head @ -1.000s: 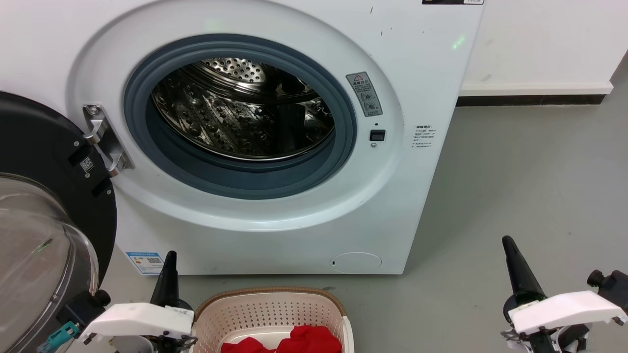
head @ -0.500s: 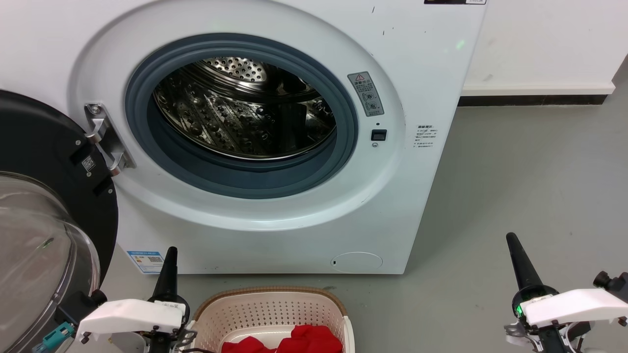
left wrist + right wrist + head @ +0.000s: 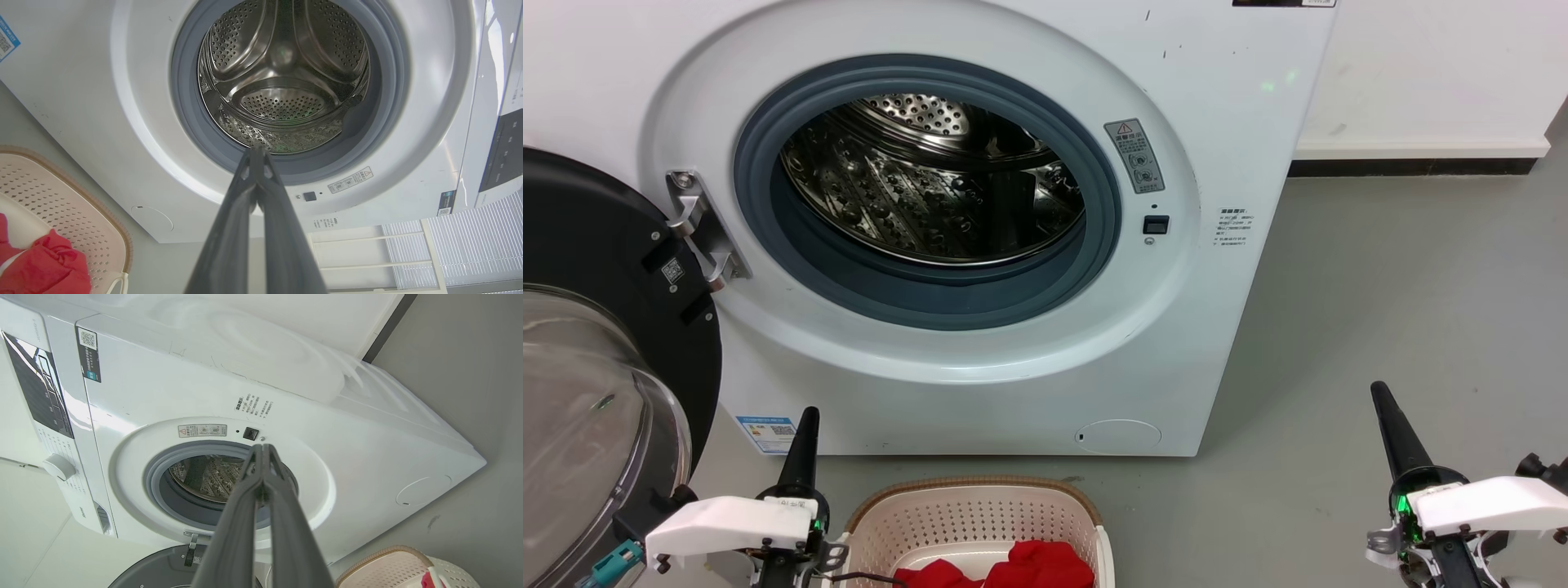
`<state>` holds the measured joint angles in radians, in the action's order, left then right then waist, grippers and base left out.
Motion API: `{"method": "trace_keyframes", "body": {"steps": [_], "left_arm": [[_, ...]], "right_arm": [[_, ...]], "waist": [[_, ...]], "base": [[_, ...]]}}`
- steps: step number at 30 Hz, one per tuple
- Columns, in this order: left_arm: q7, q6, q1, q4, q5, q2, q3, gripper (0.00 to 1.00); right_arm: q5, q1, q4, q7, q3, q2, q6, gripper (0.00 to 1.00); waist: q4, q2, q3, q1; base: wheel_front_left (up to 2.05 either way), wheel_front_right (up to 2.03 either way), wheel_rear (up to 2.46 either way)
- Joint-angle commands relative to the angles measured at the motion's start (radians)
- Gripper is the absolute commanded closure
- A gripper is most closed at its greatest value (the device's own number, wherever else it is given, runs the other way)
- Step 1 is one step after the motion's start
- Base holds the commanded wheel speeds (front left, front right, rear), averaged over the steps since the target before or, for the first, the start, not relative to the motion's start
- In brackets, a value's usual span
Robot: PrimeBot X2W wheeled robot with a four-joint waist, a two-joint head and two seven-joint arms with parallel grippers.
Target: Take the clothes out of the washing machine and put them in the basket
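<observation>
red clothes point(image 3: 1029, 568) are lying in the basket point(image 3: 972, 483) before the washing machine point(image 3: 1217, 122), whose drum point(image 3: 915, 204) is looking empty. left gripper point(image 3: 808, 416) and right gripper point(image 3: 1380, 394) are hanging low, fingers pressed together, gripping nothing. worth checking the drum's near floor before finishing

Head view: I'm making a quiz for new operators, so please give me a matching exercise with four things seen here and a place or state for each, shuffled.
Things:
1. clothes
2. drum
3. door
4. left pincer

Places or states:
A. swung open at the left
B. shut, fingers together
C. lying in the basket
D. bare perforated steel

Pairs: 1-C, 2-D, 3-A, 4-B
</observation>
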<state>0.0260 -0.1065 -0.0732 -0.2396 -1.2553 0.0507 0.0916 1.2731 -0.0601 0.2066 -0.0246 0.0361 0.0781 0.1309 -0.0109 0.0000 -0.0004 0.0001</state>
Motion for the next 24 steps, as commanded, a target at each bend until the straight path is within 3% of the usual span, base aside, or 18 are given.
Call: {"method": "trace_keyframes", "body": {"steps": [1,24], "left_arm": [[0.007,-0.007,-0.025,0.003,-0.022,0.001,0.003,1.00],[0.058,-0.018,-0.034,-0.002,-0.220,0.000,0.016,1.00]], "right_arm": [[0.025,-0.022,-0.001,-0.003,0.004,0.005,0.000,1.00],[0.228,-0.039,0.022,-0.038,0.027,0.001,0.000,1.00]], "waist": [[0.000,0.0000,0.000,-0.0001],[0.006,0.0000,0.002,-0.0001]], "base": [[0.00,0.00,0.00],[0.00,0.00,0.00]]}}
